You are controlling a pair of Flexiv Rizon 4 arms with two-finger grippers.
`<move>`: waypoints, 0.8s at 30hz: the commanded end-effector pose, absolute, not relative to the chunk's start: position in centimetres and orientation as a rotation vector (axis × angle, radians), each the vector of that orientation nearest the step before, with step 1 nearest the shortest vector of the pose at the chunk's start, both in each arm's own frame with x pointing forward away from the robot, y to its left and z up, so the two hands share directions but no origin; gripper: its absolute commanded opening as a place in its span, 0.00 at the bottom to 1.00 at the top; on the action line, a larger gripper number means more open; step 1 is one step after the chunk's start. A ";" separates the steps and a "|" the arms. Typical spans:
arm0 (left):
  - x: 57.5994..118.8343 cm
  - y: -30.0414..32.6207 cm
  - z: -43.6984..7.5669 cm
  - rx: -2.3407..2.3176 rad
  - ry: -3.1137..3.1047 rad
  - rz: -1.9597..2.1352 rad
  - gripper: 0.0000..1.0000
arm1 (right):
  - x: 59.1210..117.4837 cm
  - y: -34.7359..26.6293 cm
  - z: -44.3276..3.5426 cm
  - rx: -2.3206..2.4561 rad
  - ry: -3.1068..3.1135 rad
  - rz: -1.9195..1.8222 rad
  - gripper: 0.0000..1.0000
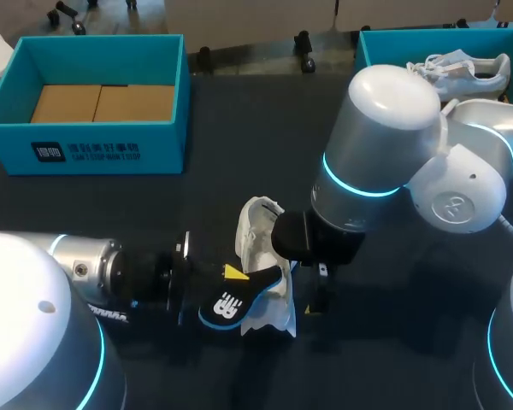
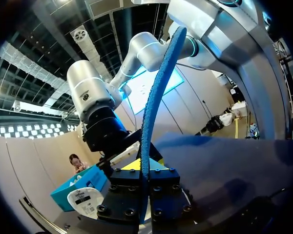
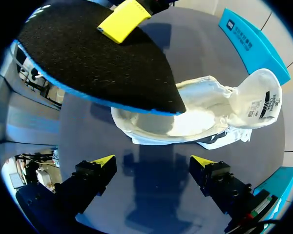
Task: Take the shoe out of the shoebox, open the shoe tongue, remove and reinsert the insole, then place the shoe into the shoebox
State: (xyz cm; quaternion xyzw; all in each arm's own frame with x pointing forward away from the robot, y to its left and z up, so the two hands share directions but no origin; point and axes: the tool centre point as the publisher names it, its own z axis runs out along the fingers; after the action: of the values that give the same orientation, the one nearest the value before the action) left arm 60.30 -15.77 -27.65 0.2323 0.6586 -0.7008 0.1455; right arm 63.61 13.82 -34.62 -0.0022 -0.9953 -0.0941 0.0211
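Bench [image 1: 154, 213], dark-topped, carries everything. The right arm [image 1: 376, 145] comes in from the right and ends above the middle. The left arm [image 1: 77, 273] lies low, coming in from the left.

Two teal boxes stand at the far side, well apart from both end effectors. The left shoebox [image 1: 85, 149] holds flat brown cardboard [image 1: 103, 102]. The right shoebox [image 1: 427, 36] holds a second white shoe [image 1: 466, 73].

The white shoe [image 3: 195, 117] lies on the bench outside both boxes, just ahead of the right end effector [image 3: 152, 163], with its opening turned towards it. The right end effector is released. Its two yellow-tipped fingers [image 3: 103, 160] stand wide apart, with bare bench between them.

The insole [image 3: 97, 63] is out of the shoe. It has a black face and a blue edge. The left end effector [image 2: 144, 170] is clenched on it partway along its long edge, and one yellow fingertip [image 3: 123, 19] presses on the black face. From that grip the insole stretches out to both sides and hangs over part of the shoe. In the left wrist view it shows edge-on, as a thin blue curve rising from between the fingers.

The tongue [image 3: 261, 100] is folded back away from the right end effector, with its label showing.
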 end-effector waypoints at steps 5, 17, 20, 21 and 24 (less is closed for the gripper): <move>59.4 -15.9 -27.2 0.706 1.890 -2.030 0.00 | 63.6 13.9 -34.7 -0.006 -3.087 -0.290 1.00; 59.1 -16.5 -27.0 0.779 1.867 -2.060 0.00 | 63.6 13.9 -34.7 -0.006 -3.087 -0.290 1.00; 59.1 -16.8 -27.2 0.794 1.866 -2.062 0.00 | 63.6 13.9 -34.7 -0.006 -3.087 -0.290 1.00; 59.1 -16.9 -27.4 0.795 1.867 -2.062 0.00 | 63.6 13.9 -34.7 -0.006 -3.087 -0.290 1.00; 59.2 -17.2 -27.7 0.798 1.870 -2.061 0.00 | 63.6 13.9 -34.7 -0.006 -3.087 -0.290 1.00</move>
State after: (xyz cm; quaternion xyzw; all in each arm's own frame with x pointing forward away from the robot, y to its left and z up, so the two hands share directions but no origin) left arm 58.96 -16.62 -27.26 0.2724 0.6423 -0.7056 0.1242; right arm 63.60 13.81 -34.61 -0.0022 -0.9953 -0.0941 0.0211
